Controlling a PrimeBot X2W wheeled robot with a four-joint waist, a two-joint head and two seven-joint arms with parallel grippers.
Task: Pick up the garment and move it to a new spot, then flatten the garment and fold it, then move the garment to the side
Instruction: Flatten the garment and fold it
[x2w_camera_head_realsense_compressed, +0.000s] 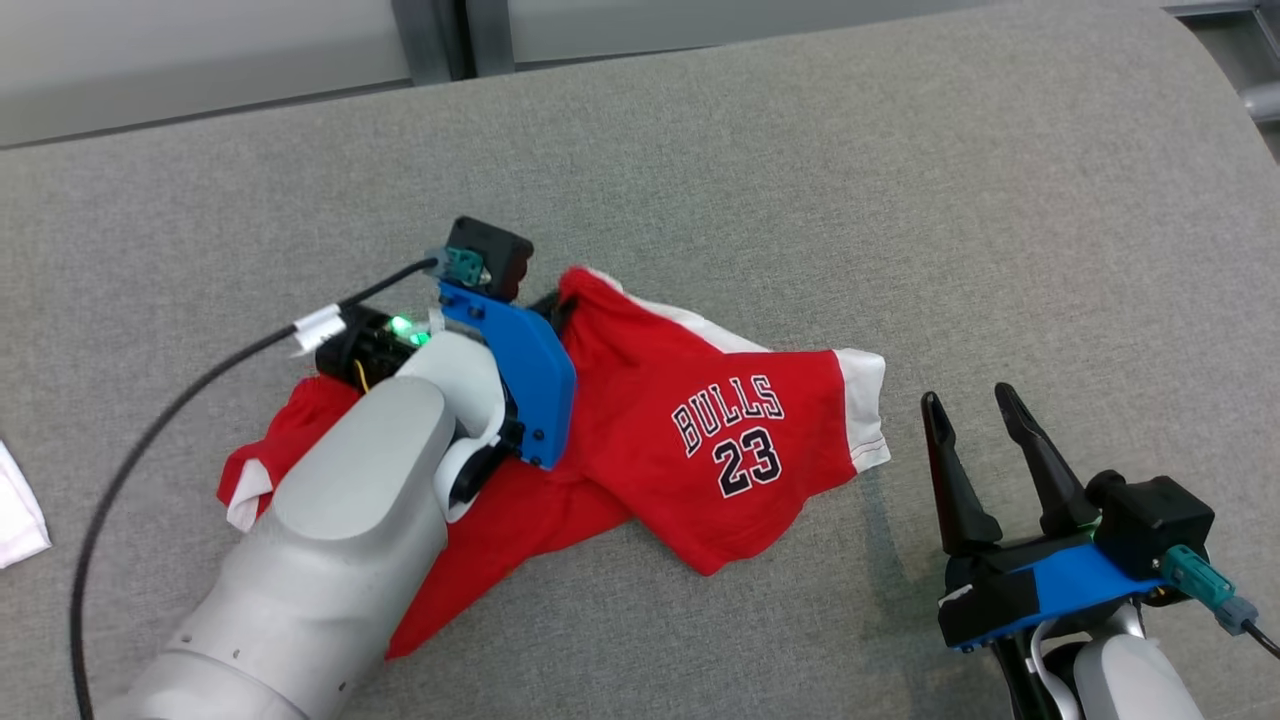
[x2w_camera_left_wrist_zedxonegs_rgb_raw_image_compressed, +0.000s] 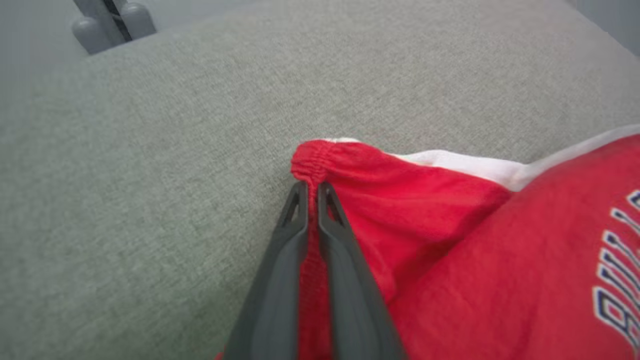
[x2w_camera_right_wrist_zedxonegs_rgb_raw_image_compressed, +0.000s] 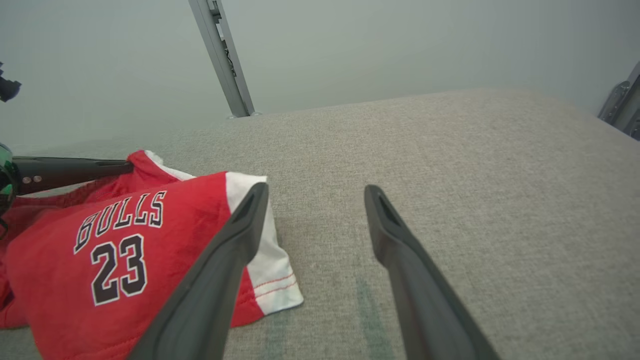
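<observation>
Left gripper (x2w_camera_left_wrist_zedxonegs_rgb_raw_image_compressed: 311, 191) pinched shut on elastic edge of red garment (x2w_camera_head_realsense_compressed: 700, 440), crumpled on surface (x2w_camera_head_realsense_compressed: 900, 200). Right gripper (x2w_camera_head_realsense_compressed: 968, 402) spread, empty, beside white hem (x2w_camera_head_realsense_compressed: 865, 410). You risk slip on lift: narrow pinch, cloth pinned under forearm (x2w_camera_head_realsense_compressed: 340, 500).

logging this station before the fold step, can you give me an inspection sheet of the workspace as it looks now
Surface: grey woven fabric top.
Job's things: red garment, crumpled, "BULLS 23" print facing up, white trim.
Clutter: white cloth at the left edge.
Hands: left hand shut on the garment's elastic edge; right hand open, apart from the garment, on its right.
Cables: black cable looping to the left wrist; teal plug at the right wrist.
Surroundings: metal post behind the top.
</observation>
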